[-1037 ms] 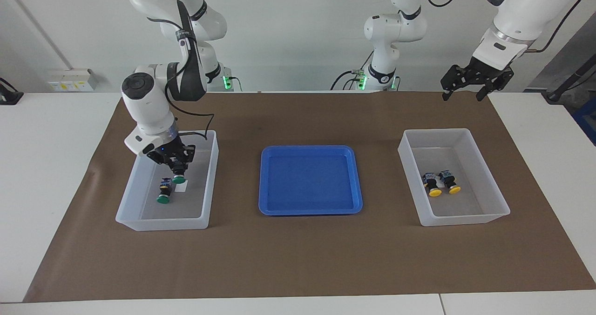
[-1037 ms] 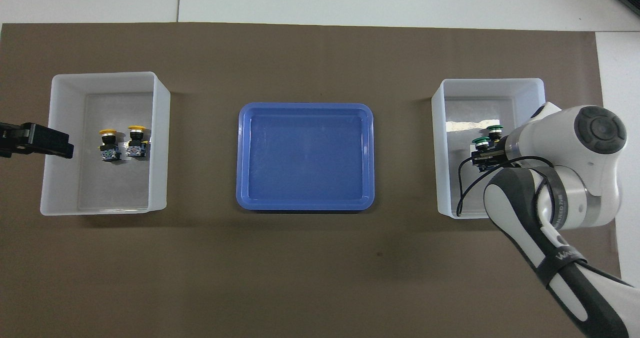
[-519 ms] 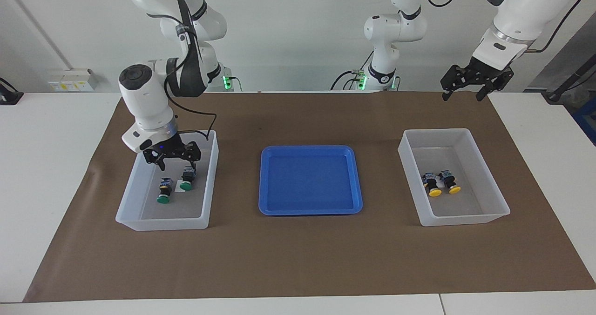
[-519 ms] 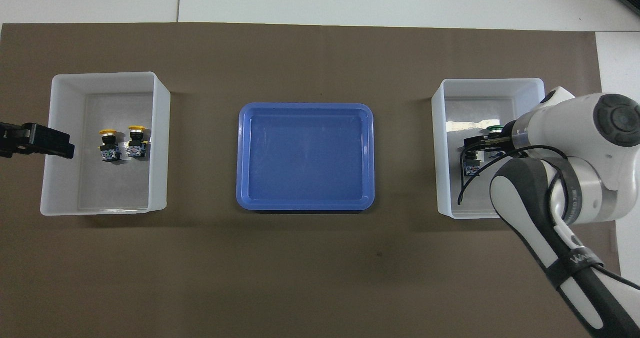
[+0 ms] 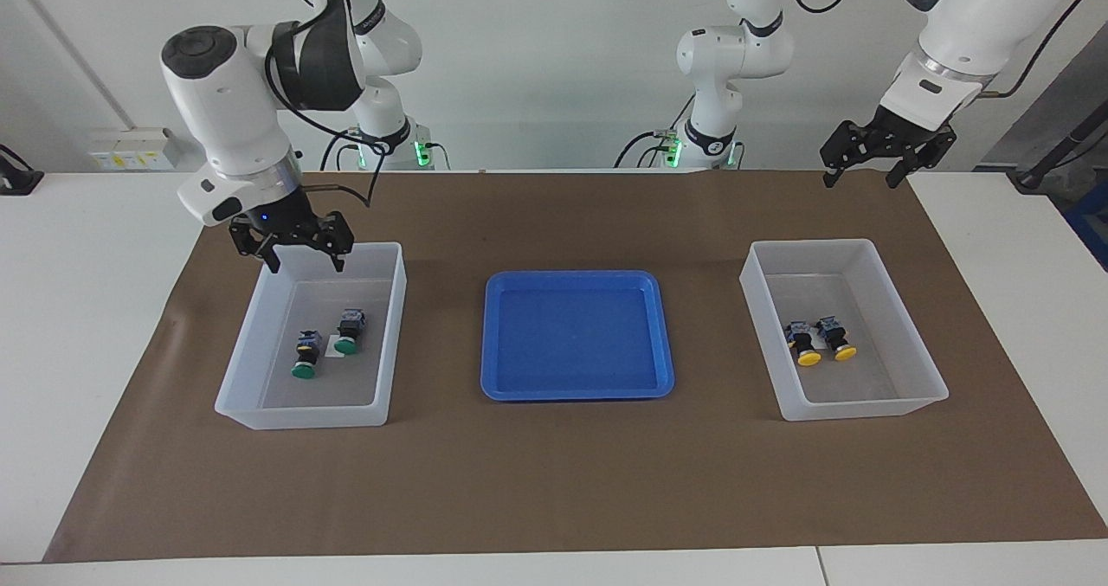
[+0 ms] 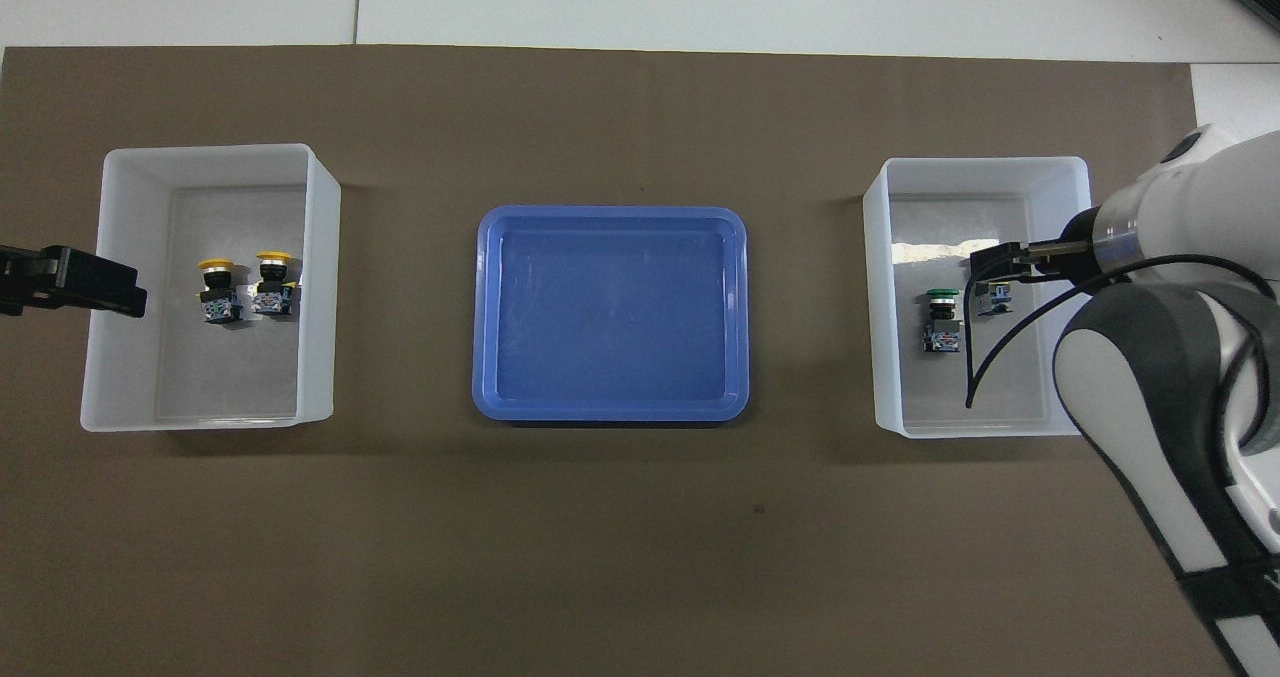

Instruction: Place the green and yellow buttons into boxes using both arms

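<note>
Facing view: green buttons (image 5: 327, 349) and yellow buttons (image 5: 819, 341) lie sorted in boxes (image 5: 391, 309); right hand (image 5: 298, 248) and left hand (image 5: 868, 164) hover open, empty.

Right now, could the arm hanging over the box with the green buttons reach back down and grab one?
Probably yes. The right gripper hangs open high over the inside of the box. The box has no lid, and both green buttons lie uncovered on its floor with nothing over them.

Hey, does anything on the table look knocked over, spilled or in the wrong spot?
Nothing stands out. Two green buttons lie in one box, two yellow buttons in the other box, and the blue tray holds nothing.
</note>
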`<state>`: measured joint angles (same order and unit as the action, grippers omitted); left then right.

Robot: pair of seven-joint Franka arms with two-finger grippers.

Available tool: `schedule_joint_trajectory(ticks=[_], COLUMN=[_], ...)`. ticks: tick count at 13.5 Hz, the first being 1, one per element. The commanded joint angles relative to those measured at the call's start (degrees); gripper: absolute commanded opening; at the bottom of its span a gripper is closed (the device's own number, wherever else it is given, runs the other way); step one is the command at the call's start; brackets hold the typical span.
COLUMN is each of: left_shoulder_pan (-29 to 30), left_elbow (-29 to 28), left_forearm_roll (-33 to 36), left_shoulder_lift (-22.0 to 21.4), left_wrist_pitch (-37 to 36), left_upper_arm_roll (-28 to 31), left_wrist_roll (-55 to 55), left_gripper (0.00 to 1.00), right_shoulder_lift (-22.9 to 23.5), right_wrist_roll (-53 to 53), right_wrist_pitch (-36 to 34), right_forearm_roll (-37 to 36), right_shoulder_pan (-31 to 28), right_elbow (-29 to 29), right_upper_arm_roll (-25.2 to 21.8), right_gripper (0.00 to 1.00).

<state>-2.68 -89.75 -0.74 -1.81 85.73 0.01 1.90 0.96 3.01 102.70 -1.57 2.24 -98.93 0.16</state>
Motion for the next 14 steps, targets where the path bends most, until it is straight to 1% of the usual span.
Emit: schedule_joint_trajectory(ticks=[1,2,5,9,10,11,12,14], left_shoulder_pan=[0.1,0.1,0.1,0.0,0.0,0.0,0.0,0.0], left_elbow=[-1.6,-1.5,-1.5,-1.5,-1.5,-1.5,-1.5,-1.5], left_forearm_roll=[1.0,1.0,1.0,1.0,1.0,1.0,1.0,1.0], left_shoulder_lift=[-1.0,-1.0,-1.0,-1.0,-1.0,-1.0,-1.0,-1.0], left_wrist_pitch=[1.1,1.1,1.0,1.1,1.1,1.1,1.0,1.0], left_upper_arm_roll=[-0.1,-0.1,-0.1,-0.1,-0.1,-0.1,-0.1,-0.1], left_wrist_roll=[-0.4,-0.4,-0.4,-0.5,-0.5,-0.5,-0.4,-0.4], left_gripper=[1.00,1.00,1.00,1.00,1.00,1.00,1.00,1.00], right_shoulder_lift=[0.6,0.6,-0.3,-0.5,-0.5,-0.5,-0.5,-0.5], right_wrist_roll=[0.5,0.2,0.4,0.3,0.4,0.3,0.2,0.0], right_wrist_pitch=[-10.3,-12.9,-16.2,-16.0,-15.9,-15.9,-16.0,-16.0], right_forearm_roll=[0.0,0.1,0.9,0.8,0.8,0.8,0.9,0.9], right_shoulder_pan=[-1.5,-2.0,-2.8,-3.3,-2.3,-0.8,-0.3,-0.7], right_elbow=[9.3,10.8,10.1,9.9,9.9,9.9,9.8,9.9], right_upper_arm_roll=[-0.3,-0.7,-0.7,-0.8,-1.4,-3.5,-4.3,-4.3], right_gripper=[1.00,1.00,1.00,1.00,1.00,1.00,1.00,1.00])
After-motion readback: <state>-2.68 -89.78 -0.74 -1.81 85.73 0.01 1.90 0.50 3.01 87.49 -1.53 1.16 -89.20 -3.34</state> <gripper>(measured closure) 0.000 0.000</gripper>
